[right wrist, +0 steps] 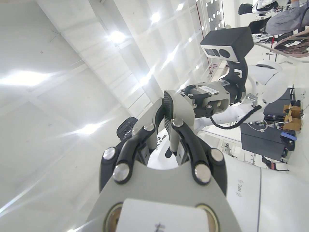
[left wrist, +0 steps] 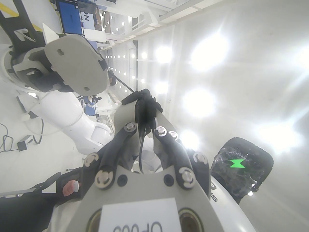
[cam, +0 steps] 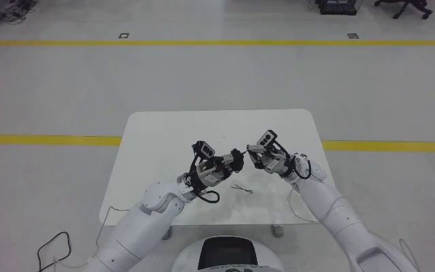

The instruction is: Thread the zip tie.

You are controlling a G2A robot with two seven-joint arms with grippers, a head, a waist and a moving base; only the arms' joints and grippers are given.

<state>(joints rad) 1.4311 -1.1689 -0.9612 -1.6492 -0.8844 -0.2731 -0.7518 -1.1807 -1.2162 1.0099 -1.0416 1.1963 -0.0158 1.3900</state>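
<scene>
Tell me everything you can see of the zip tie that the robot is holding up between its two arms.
The zip tie is a thin black strap, plastic by its look. It is held in the air above the white table. The left gripper is shut on it, and its tail runs back between that gripper's fingers. From the fingertips it stretches straight across to the right gripper, which is shut. Whether that gripper clamps the tie is unclear.

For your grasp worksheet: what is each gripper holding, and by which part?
The left gripper pinches the zip tie along its strap; the free length runs to the shut right gripper, where a hold cannot be told.
</scene>
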